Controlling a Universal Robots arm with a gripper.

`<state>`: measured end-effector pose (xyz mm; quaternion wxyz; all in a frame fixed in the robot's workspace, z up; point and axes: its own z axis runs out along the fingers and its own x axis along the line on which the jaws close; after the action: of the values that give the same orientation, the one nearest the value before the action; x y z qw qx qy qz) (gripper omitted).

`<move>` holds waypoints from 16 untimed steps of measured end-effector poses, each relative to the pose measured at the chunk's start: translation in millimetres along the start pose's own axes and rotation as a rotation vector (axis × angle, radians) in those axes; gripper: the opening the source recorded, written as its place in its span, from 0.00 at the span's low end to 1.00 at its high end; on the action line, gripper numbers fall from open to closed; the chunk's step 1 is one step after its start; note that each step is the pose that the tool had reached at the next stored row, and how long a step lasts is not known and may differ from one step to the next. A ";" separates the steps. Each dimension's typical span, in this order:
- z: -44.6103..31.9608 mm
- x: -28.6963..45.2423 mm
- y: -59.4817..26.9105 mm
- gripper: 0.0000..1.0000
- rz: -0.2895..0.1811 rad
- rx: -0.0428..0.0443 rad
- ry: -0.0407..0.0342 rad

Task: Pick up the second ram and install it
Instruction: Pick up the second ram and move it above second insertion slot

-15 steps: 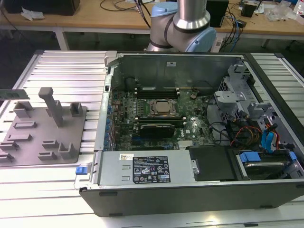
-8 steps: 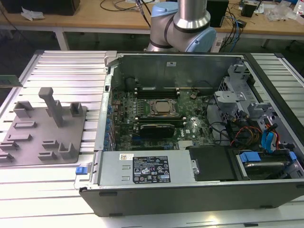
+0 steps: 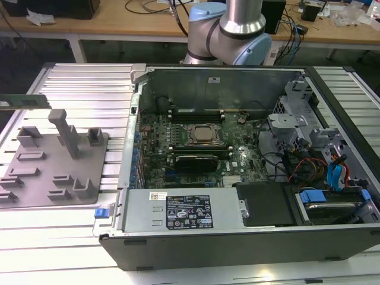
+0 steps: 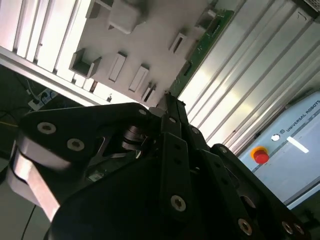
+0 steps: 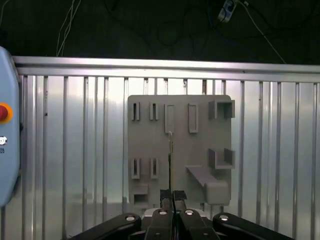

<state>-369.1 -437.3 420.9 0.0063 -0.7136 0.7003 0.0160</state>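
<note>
Black fingers [image 5: 164,199] of the tool [image 5: 170,192] sit pressed together on the ram [image 5: 170,150], seen here edge-on as a thin line above the grey holder plate [image 5: 150,135]. In the second wrist view the tool [image 4: 170,102] pinches the same green ram [image 4: 202,50], which runs away from the tips over the ribbed surface [image 4: 260,65]. In the exterior view the ram [image 3: 24,101] hangs level in the air above the plate [image 3: 35,172], well apart from the open case [image 3: 237,237] and its slots [image 3: 196,113].

The ram looks light, stiff and thin, and probably fragile at its chips and contact edge. The flat faces suit a firm pinch. Exactly where along the board the pads bite is hidden, possibly near one end.
</note>
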 end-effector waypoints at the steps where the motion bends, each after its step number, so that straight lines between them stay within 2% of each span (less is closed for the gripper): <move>1: 0.1 0.2 -8.2 0.09 0.000 -0.0013 0.0000; 3: 0.2 0.5 -26.2 0.09 0.000 -0.0041 0.0000; 5: 0.3 0.7 -37.7 0.09 0.000 -0.0052 -0.0002; 9: 0.2 1.3 -68.2 0.09 0.000 -0.0081 -0.0001; 15: 0.3 1.8 -95.1 0.09 0.001 -0.0097 -0.0002; 16: 0.3 2.0 -105.5 0.09 0.000 -0.0103 -0.0003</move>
<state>-263.5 -437.3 419.1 0.0027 -0.7135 0.7003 0.0197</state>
